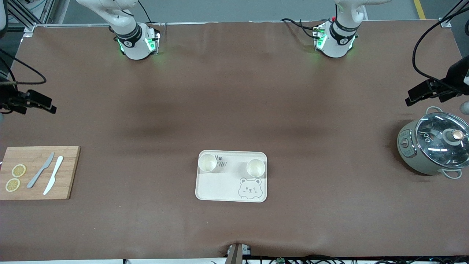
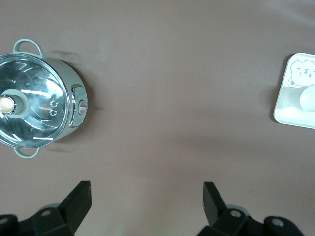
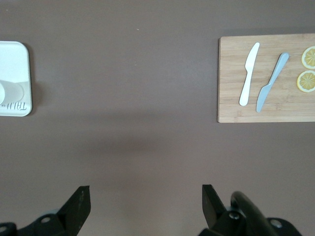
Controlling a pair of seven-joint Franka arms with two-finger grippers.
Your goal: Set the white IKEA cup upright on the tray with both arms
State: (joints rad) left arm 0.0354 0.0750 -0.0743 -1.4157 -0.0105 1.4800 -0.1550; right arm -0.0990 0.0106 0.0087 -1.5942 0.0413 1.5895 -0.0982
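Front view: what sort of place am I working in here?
Probably a robot lab bench staged as a kitchen: brown-covered table, cutting board with lemon slices, a lidded electric pot.

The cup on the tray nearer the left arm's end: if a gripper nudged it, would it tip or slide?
The cup stands upright, mouth up, on the flat tray, so it would probably slide before tipping. It looks small and empty, so likely light. Its round wall suggests it would roll if knocked over.
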